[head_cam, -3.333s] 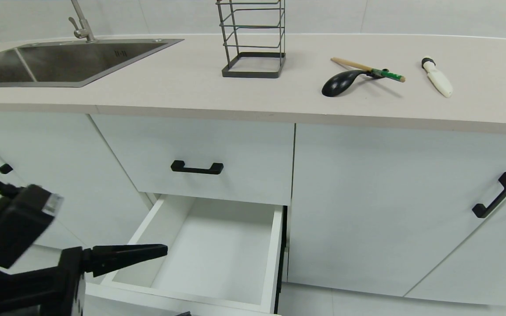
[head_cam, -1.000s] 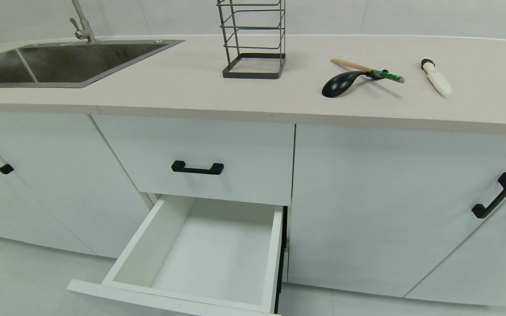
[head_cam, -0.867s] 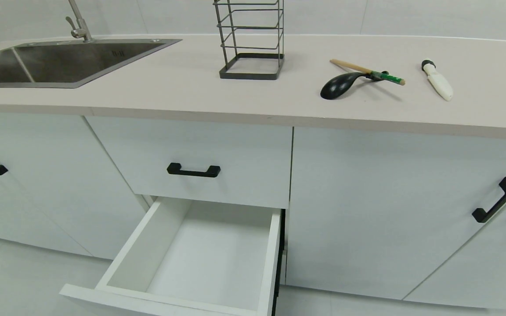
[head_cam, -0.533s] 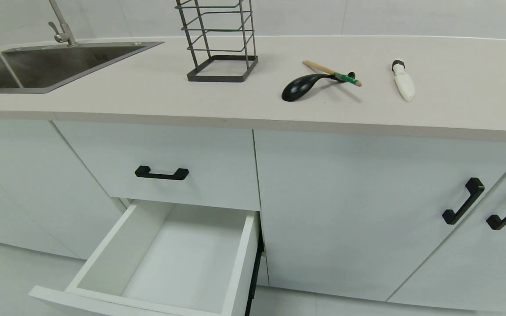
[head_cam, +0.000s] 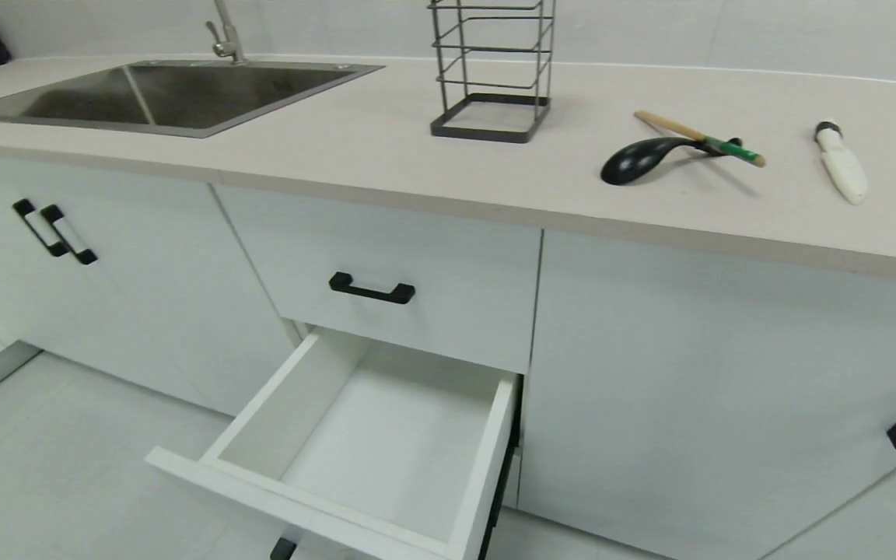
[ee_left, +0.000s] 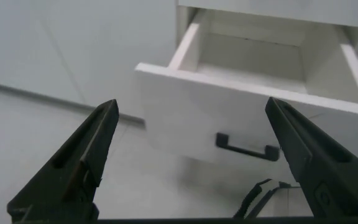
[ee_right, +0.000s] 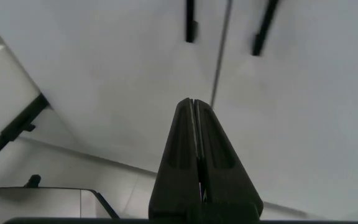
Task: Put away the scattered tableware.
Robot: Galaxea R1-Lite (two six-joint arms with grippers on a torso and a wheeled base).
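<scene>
Countertop [head_cam: 386,148], upper right: one black spoon [head_cam: 635,159], one wooden stick [head_cam: 697,138], perhaps chopsticks, one white utensil [head_cam: 842,163]. Lower centre, one drawer [head_cam: 261,410] open; left gripper [ee_left: 191,104] spread wide, right gripper [ee_right: 194,109] pressed together.

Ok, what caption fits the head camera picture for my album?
Drawer pulled open below the counter; black spoon, wooden chopsticks and white utensil lie near the wire rack.

A steel sink [head_cam: 176,89] with a faucet [head_cam: 224,35] sat in the counter [head_cam: 386,155]. White cabinet doors [head_cam: 697,373] stood shut below.
</scene>
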